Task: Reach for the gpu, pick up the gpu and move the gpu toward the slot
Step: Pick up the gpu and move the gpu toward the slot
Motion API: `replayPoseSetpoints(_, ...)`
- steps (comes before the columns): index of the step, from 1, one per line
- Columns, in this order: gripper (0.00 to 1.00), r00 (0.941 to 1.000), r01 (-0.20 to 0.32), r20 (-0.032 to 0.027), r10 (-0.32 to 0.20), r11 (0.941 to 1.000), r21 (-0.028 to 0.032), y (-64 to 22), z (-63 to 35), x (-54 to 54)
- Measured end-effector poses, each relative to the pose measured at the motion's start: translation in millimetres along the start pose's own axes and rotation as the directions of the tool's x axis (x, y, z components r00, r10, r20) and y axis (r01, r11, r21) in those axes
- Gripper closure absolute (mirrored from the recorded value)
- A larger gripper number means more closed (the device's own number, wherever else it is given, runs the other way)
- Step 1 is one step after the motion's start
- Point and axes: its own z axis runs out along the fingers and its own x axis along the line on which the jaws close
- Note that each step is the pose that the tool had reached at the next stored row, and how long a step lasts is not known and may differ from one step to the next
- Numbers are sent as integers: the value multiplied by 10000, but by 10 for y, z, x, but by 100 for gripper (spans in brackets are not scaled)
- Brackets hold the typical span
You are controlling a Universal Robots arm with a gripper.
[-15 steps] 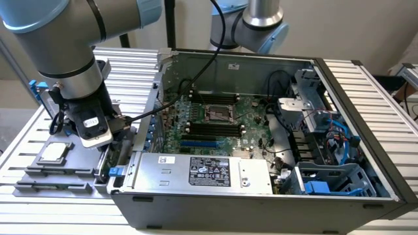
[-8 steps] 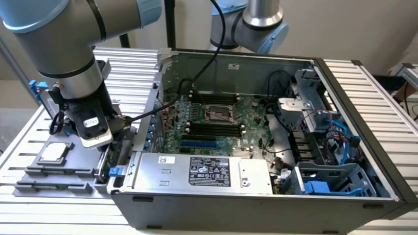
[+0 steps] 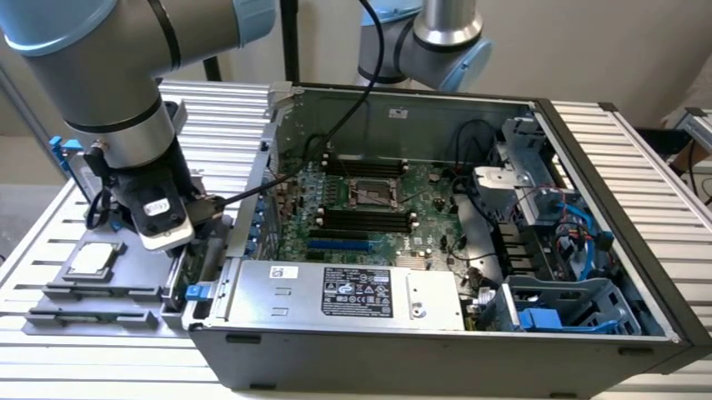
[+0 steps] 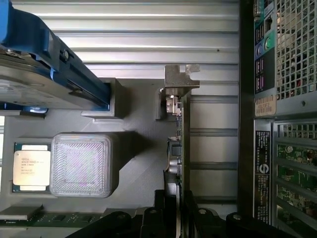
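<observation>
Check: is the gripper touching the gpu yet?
Cannot tell. Wrist view: the gripper sits at one end of the edge-on gpu, but where they meet is dark, showing neither contact nor gap.

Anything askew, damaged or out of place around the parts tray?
Nothing stands out. The gpu stands on edge, straight in its holder on the gray tray, with the claw at one end. The chip lies flat in its recess, the blue-framed hard drive near it. No damage shows.

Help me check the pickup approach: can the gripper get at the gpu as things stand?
Probably yes: the gripper sits directly over the gpu, which stands edge-up, nothing between them.
</observation>
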Motion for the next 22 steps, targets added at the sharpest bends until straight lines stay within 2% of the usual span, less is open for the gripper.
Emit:
replayPoseSetpoints(13, 74, 10000, 35, -36, -35, 10000, -42, 1, -30, 0)
replayPoseSetpoints(22, 74, 10000, 58, -46, -58, 10000, -74, 7, -163, 1)
